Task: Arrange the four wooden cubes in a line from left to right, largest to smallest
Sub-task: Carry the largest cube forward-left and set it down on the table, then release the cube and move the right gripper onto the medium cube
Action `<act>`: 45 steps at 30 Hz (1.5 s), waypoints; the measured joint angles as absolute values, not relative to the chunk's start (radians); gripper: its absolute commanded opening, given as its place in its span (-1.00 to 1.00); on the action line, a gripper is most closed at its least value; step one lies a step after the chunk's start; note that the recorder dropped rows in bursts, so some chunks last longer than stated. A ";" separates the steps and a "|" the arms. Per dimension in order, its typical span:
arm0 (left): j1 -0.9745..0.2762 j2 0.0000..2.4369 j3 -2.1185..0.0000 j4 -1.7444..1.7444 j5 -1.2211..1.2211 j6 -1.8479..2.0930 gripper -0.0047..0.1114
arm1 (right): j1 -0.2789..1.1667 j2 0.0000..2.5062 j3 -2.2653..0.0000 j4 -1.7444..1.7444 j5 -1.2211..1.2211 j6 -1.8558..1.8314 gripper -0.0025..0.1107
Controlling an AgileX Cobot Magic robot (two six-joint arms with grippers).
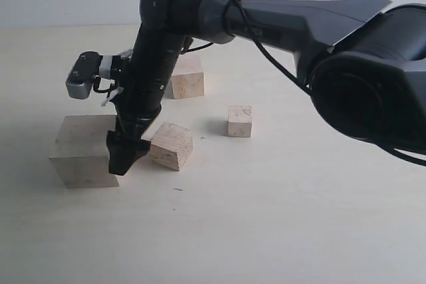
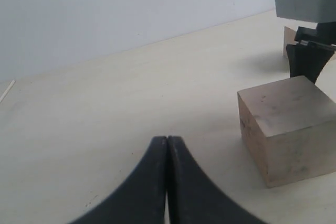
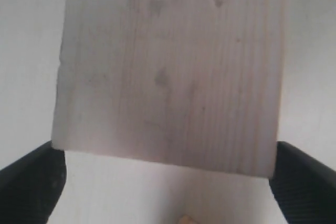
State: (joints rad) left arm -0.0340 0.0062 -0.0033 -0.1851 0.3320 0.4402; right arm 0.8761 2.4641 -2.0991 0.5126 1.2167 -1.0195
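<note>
The largest wooden cube point(image 1: 83, 149) sits at the left of the table. A mid-sized cube point(image 1: 172, 145) lies turned at an angle just right of it. Another cube point(image 1: 188, 78) stands further back, partly behind the arm, and the smallest cube point(image 1: 239, 121) is to the right. My right gripper point(image 1: 126, 159) reaches across and points down at the largest cube's right side. In the right wrist view the largest cube point(image 3: 170, 66) fills the frame. The right gripper point(image 3: 168, 187) is open, a finger at each side of the cube's near edge. My left gripper point(image 2: 167, 141) is shut on nothing, short of the largest cube point(image 2: 289, 124).
The right arm point(image 1: 286, 24) stretches across the back of the table from the right. Its wrist camera point(image 1: 83, 74) hangs above the largest cube. A pale wall point(image 2: 105, 9) runs behind the table edge.
</note>
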 measured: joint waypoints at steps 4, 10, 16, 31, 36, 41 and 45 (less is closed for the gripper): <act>-0.034 0.006 -0.003 -0.185 0.332 0.440 -0.92 | 0.876 2.364 -2.099 0.473 1.217 -0.830 0.89; -0.034 0.006 -0.003 -0.185 0.332 0.440 -0.92 | 0.876 2.135 -2.099 0.111 1.220 -0.573 0.89; -0.034 0.006 -0.003 -0.185 0.332 0.440 -0.92 | 0.819 2.046 -2.099 -0.028 1.222 -0.315 0.89; -0.034 0.006 -0.003 -0.185 0.334 0.440 -0.92 | 0.726 2.358 -2.099 -0.049 0.987 0.144 0.89; -0.034 0.006 -0.003 -0.185 0.334 0.440 -0.92 | 0.726 2.404 -2.099 -0.031 0.894 0.200 0.89; -0.034 0.006 -0.003 -0.185 0.334 0.440 -0.92 | 0.726 2.438 -2.099 0.018 0.833 0.206 0.89; -0.034 0.006 -0.003 -0.185 0.334 0.440 -0.92 | 0.725 2.492 -2.099 0.021 0.783 0.209 0.06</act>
